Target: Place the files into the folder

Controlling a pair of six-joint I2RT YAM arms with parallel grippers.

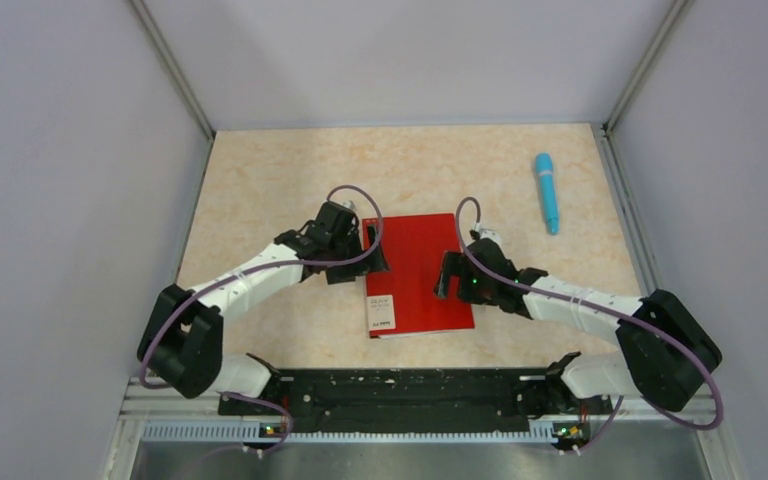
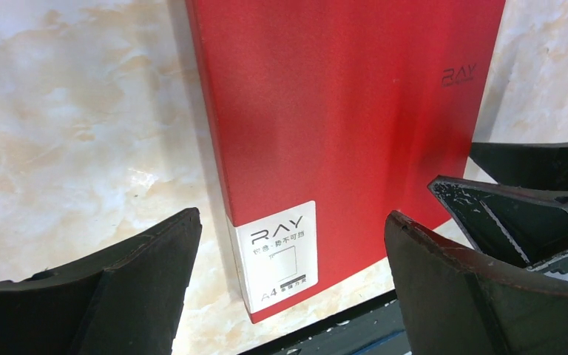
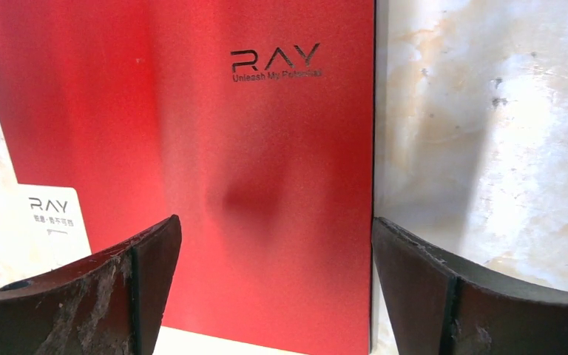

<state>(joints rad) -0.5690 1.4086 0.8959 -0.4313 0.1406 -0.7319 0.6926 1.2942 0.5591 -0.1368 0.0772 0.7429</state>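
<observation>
The red folder [image 1: 418,272] lies shut and flat in the middle of the table, its white label [image 1: 381,312] at the near left corner. It fills the left wrist view [image 2: 340,111] and the right wrist view [image 3: 266,148]. No white files show clearly. A thin pale strip [image 3: 266,344] runs along the folder's near edge, and I cannot tell if it is paper. My left gripper [image 1: 365,255] [image 2: 292,222] is open and empty over the folder's left edge. My right gripper [image 1: 447,275] [image 3: 275,229] is open and empty over its right edge.
A blue microphone [image 1: 547,192] lies at the far right of the marble tabletop [image 1: 280,180]. Grey walls stand on three sides. The black base rail [image 1: 400,392] runs along the near edge. The right gripper's fingers [image 2: 518,207] show in the left wrist view.
</observation>
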